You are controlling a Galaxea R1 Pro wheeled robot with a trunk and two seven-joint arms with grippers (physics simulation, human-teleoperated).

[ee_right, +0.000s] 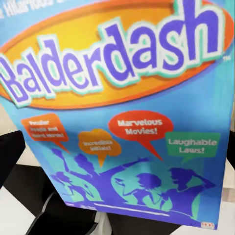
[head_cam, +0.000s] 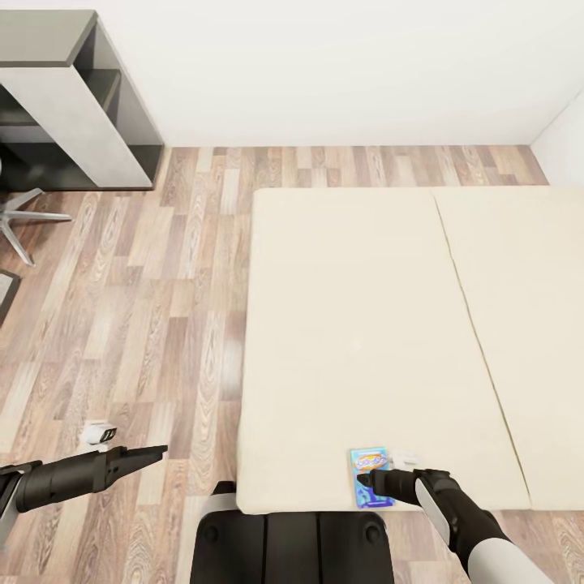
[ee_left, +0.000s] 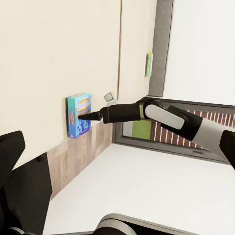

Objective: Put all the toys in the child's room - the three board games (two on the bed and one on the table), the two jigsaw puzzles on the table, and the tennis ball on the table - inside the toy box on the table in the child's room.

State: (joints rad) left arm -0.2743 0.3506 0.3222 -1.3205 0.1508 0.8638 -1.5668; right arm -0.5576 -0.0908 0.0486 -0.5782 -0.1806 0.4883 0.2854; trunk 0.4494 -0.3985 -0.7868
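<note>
Head view: right arm reaches blue game at bed edge

Low at the frame's left, the left gripper [head_cam: 154, 451] hangs over the wood floor [head_cam: 154, 324], fingers spread wide. Right of it, the beige bed [head_cam: 357, 324] fills the centre. At its bottom edge lies the blue board game [head_cam: 370, 469]; the right gripper [head_cam: 362, 478] touches it, but whether spread or pinching I cannot tell.

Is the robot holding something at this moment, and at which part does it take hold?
It cannot be told. The right hand is at the near edge of the blue board game on the bed. The left hand holds nothing.
</note>
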